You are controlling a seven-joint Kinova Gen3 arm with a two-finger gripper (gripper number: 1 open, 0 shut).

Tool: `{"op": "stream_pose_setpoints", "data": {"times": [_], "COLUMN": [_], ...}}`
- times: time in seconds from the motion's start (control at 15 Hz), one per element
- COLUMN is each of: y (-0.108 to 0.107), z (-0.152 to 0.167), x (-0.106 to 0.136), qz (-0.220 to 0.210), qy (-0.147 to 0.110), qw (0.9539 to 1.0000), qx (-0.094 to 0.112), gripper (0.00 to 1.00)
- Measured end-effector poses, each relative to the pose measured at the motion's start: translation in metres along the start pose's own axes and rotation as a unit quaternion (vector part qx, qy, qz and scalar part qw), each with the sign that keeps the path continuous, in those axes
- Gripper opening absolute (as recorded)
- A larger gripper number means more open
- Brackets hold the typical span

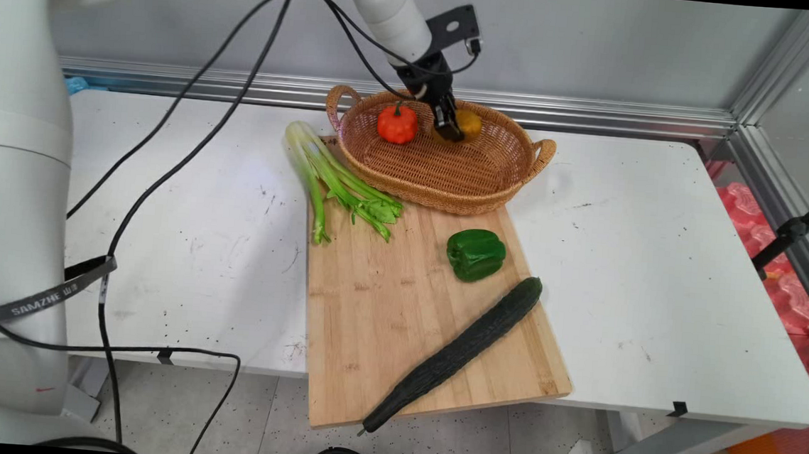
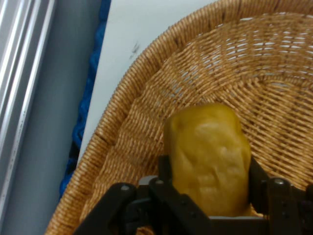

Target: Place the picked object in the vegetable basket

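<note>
On the white desk (image 1: pixel 625 221), the claw (image 1: pixel 449 125) grips a yellow pepper (image 2: pixel 209 156) inside the far wicker basket (image 1: pixel 450 180), beside an orange pumpkin (image 1: pixel 397 124).

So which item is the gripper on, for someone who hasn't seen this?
Find the wicker basket at the table's far side, behind the cutting board. Two things are in it; the gripper is shut on the yellow pepper, right of the small orange pumpkin.

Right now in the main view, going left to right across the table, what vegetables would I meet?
Celery → orange pumpkin → yellow vegetable held in the tool. The green pepper and cucumber overlap these, so I left them out.
</note>
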Motion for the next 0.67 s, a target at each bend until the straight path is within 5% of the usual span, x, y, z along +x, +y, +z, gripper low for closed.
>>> {"op": "stream_pose_setpoints", "data": {"times": [0.67], "y": [-0.001], "z": [0.039], "x": [-0.008], "qz": [0.001], "qy": [-0.016], "qw": [0.9998], "qx": [-0.007], "gripper": [0.00]}}
